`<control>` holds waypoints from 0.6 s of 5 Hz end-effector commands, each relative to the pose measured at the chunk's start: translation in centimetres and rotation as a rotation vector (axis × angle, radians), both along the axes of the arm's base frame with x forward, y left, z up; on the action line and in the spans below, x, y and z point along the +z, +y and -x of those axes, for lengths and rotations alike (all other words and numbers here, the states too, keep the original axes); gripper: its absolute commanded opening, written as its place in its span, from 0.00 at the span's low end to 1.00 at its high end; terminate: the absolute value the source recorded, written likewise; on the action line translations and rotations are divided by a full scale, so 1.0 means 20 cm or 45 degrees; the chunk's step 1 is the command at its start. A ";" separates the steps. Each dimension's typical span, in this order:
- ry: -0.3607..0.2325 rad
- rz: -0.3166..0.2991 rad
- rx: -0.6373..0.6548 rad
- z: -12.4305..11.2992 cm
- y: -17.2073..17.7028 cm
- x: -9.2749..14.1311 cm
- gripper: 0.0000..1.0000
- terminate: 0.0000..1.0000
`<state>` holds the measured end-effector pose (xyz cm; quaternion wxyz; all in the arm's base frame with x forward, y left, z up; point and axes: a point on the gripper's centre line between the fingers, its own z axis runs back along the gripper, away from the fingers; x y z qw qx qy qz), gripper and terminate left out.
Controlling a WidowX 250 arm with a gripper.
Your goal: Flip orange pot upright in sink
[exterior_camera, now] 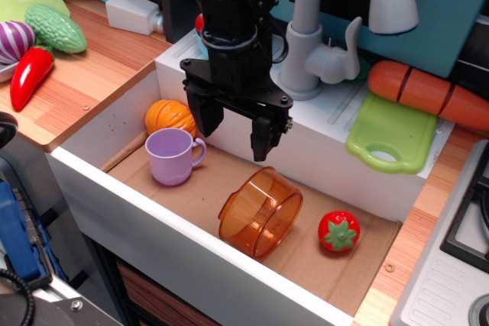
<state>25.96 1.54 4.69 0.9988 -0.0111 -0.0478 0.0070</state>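
While the pincer [235, 121] hangs wide and holds nothing, the pot [260, 211] lies on its side (mouth toward the front right) on the sink [321, 253] floor, below it and a bit right, between mug [173, 156] and tomato [339, 232].

Arm: your black arm comes down from the far side, near vertical.
Wrist: pointed straight down.
Claw [234, 129]: your two fingers [205, 114] are spread wide apart, tips down, nothing between them.
Contact: none, hanging free.
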 end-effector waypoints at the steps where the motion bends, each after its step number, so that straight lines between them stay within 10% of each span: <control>1: 0.000 0.000 0.000 0.00 0.00 0.00 1.00 0.00; 3: -0.112 0.078 0.067 0.00 -0.07 -0.07 1.00 0.00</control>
